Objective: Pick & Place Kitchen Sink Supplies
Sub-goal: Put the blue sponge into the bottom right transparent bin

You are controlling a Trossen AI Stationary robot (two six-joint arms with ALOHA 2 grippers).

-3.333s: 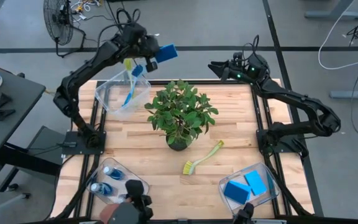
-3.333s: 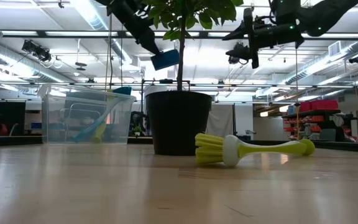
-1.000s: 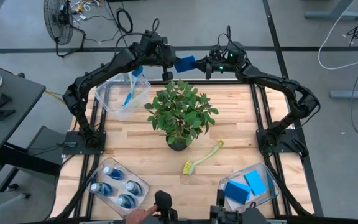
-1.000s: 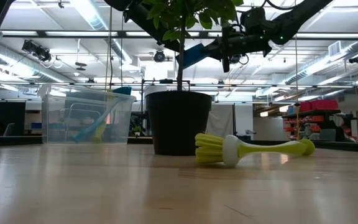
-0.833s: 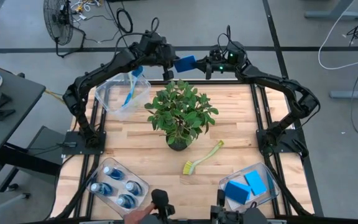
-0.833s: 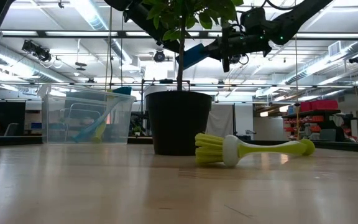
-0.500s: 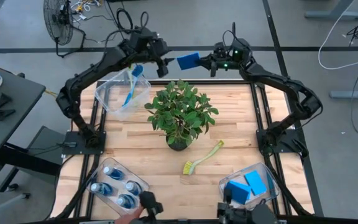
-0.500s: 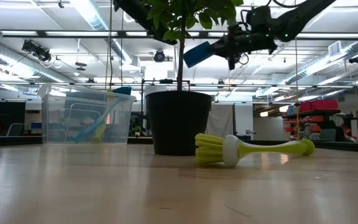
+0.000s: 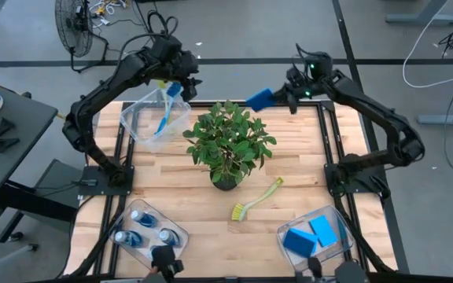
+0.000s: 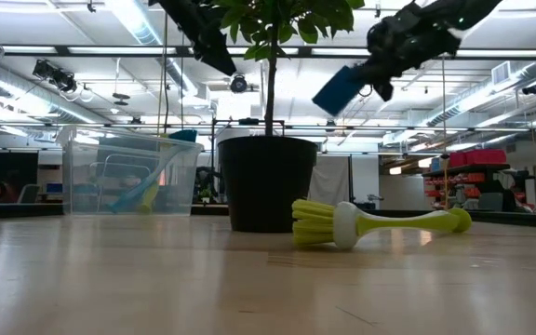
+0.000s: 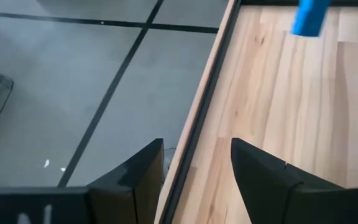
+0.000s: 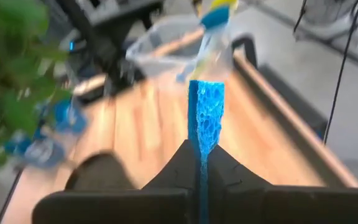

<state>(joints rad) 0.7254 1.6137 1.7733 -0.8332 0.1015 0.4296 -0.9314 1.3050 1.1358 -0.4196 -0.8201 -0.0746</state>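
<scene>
A flat blue sponge (image 9: 259, 99) hangs high over the table's far edge, behind the potted plant (image 9: 228, 141), with my right gripper (image 9: 283, 93) shut on it. In the low view the sponge (image 10: 338, 90) slants down from that gripper (image 10: 372, 67). My left gripper (image 9: 189, 80) stands open with nothing between its fingers (image 11: 138, 177), above the table's far rim next to the far-left bin (image 9: 154, 118). A yellow-green dish brush (image 9: 256, 199) lies flat on the wood near the plant pot. My right gripper pinches the sponge's two flat faces between its two fingers at one end (image 12: 202, 152). The rest of the sponge (image 12: 205, 109) sticks out past the fingertips toward the table's left, edge-on to the wrist camera. It is lifted clear and tilts downward.
The far-left clear bin holds a dish brush (image 9: 165, 110). A near-left bin (image 9: 146, 229) holds small blue bottles, and a near-right bin (image 9: 314, 233) holds blue sponges. The plant stands mid-table. Bare wood lies to the plant's left and right.
A second ago both grippers met at the sponge behind the plant. My left gripper has let go and drawn back toward the table's left. My right gripper has carried the sponge toward the right and near, and the sponge has tipped from roughly level to slanting down.
</scene>
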